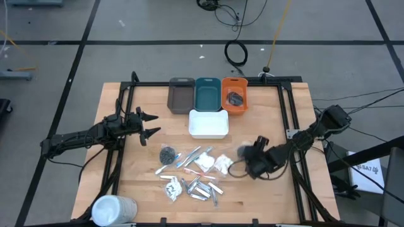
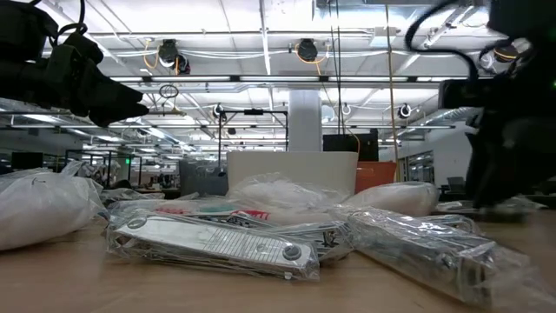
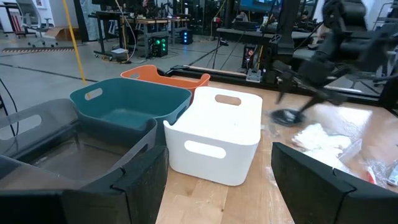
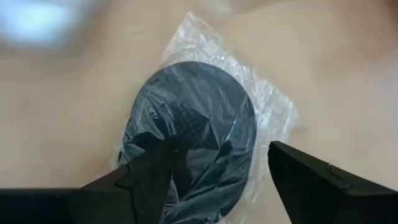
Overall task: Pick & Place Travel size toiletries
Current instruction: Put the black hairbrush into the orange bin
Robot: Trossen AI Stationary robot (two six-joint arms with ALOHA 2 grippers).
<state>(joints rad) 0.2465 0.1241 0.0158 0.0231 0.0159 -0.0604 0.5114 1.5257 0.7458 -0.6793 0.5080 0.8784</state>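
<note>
- One dark item (image 1: pixel 235 98) already lies in the orange tray (image 1: pixel 225 108); the other trays look bare
- Right gripper (image 4: pixel 214 177), jaws wide, straddles a wrapped dark disc (image 4: pixel 199 134); no grip yet
- Left gripper (image 1: pixel 153 124) waits with jaws apart, holding nothing, pile (image 1: pixel 192 173) well off
- By my reckoning, nearly all is left

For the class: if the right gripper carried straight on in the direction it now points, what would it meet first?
Most likely the dark round disc in clear wrap. The right gripper is open and points down at the disc, with one finger over its edge. Depth is hard to judge, so contact may already be close. Under it lies the table.
</note>
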